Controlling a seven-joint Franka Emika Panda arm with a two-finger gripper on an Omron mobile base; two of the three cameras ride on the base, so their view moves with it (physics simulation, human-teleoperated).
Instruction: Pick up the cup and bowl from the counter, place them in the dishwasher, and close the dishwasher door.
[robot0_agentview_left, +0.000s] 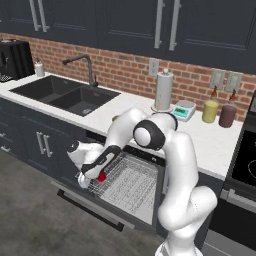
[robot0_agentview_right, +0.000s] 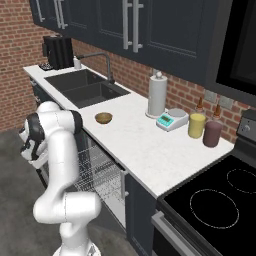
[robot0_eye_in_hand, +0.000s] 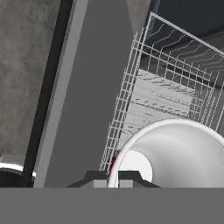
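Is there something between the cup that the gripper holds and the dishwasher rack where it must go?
Nothing visible blocks it. The gripper is shut on the cup, already at the front edge of the pulled-out wire rack, above the lowered dishwasher door. In the hand view the rack looks empty.

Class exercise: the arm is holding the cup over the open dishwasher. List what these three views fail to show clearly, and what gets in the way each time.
- Cup: left base view, mostly hidden by the gripper.
- Cup's outside: hand view, hidden, as the camera looks into the open mouth.
- Dishwasher rack: right base view, partly behind the arm.
- Bowl contents: too small.
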